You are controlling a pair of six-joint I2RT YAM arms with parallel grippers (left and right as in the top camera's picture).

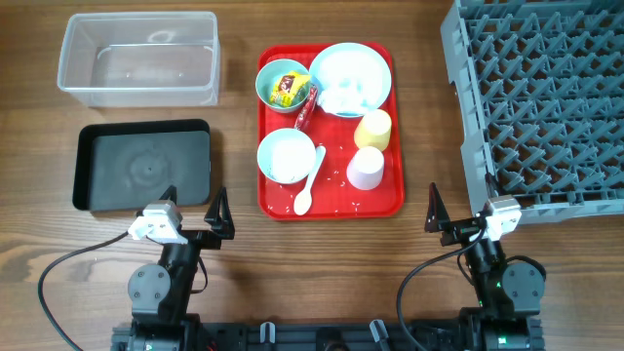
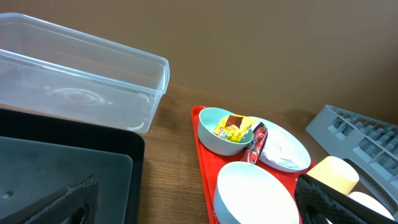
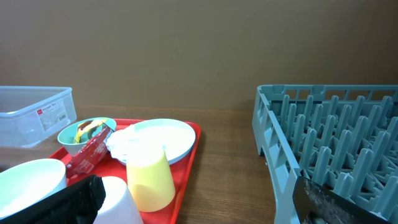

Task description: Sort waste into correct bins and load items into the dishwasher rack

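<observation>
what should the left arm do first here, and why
Probably reach the left gripper forward to the candy wrappers in the far bowl. The gripper looks open and empty, the clear tub and black tray hold nothing yet, and the wrappers sit on the left arm's side of the red tray.

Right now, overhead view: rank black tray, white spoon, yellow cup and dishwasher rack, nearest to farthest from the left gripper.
From the left gripper:
1. black tray, just ahead, slightly left
2. white spoon, ahead to its right
3. yellow cup, farther right
4. dishwasher rack, far right
</observation>
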